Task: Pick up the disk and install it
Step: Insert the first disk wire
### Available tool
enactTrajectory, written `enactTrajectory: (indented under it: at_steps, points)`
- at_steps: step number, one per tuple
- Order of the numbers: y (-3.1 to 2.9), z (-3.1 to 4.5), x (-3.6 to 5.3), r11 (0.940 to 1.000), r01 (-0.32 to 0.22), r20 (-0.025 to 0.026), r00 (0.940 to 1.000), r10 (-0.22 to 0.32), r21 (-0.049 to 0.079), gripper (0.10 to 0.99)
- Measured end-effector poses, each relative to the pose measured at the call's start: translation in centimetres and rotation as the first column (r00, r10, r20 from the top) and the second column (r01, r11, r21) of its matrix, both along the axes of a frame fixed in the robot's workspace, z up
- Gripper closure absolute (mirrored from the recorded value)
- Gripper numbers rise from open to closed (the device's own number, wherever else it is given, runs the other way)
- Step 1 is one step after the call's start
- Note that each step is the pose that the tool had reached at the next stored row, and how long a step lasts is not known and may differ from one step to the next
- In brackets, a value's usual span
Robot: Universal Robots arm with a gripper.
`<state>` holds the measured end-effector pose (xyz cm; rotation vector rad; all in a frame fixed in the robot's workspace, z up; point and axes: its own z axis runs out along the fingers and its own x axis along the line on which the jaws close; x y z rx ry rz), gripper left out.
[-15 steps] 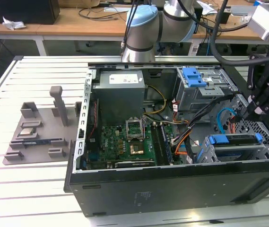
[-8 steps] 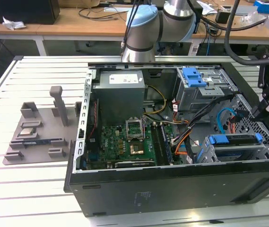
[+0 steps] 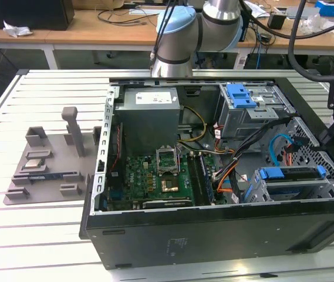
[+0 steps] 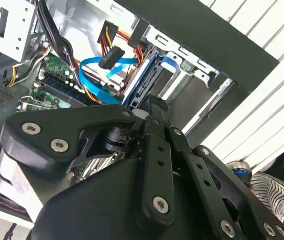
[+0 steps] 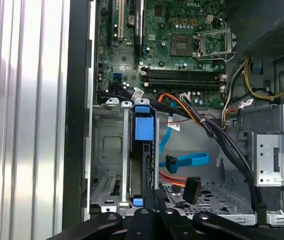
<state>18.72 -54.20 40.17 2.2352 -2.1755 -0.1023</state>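
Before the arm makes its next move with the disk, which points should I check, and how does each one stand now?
1. Case side open: ok.
2. Disk standing in the drive cage: ok.
3. Disk fully seated: cannot tell.
4. Gripper at the disk's end: ok.
5. Blue cable apart from the disk: ok.

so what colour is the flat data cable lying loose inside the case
Light blue; the flat data cable shows best in the first wrist view.
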Motion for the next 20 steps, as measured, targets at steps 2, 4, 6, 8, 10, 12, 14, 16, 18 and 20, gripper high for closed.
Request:
enactTrajectory:
  at_steps: [2, 4, 6, 8, 10, 12, 14, 16, 18, 20]
  points:
    - [0.45, -0.33, 0.3, 1.0, 0.0, -0.0004, 1.0, 0.0, -0.001, 0.98]
    - [1.01, -0.66, 0.35, 1.0, 0.0, -0.0004, 1.0, 0.0, -0.002, 0.98]
    - [1.55, -1.09, 0.36, 1.0, 0.0, -0.0004, 1.0, 0.0, -0.002, 0.98]
    - [2.35, -1.75, 0.36, 1.0, 0.0, -0.0004, 1.0, 0.0, -0.002, 0.98]
    - [3.18, -2.35, 0.36, 1.0, 0.0, -0.0003, 1.0, 0.0, -0.002, 0.98]
    - [3.58, -2.71, 0.36, 1.0, 0.0, -0.0004, 1.0, 0.0, -0.002, 0.98]
    - [3.97, -3.04, 0.35, 1.0, 0.0, -0.0004, 1.0, 0.0, -0.003, 0.98]
    - [4.2, -3.24, 0.35, 1.0, 0.0, -0.0004, 1.0, 0.0, -0.003, 0.98]
    - [4.21, -3.23, 0.36, 1.0, 0.0, -0.0004, 1.0, 0.0, -0.003, 0.98]
    - [4.22, -3.24, 0.36, 1.0, 0.0, -0.0004, 1.0, 0.0, -0.003, 0.973]
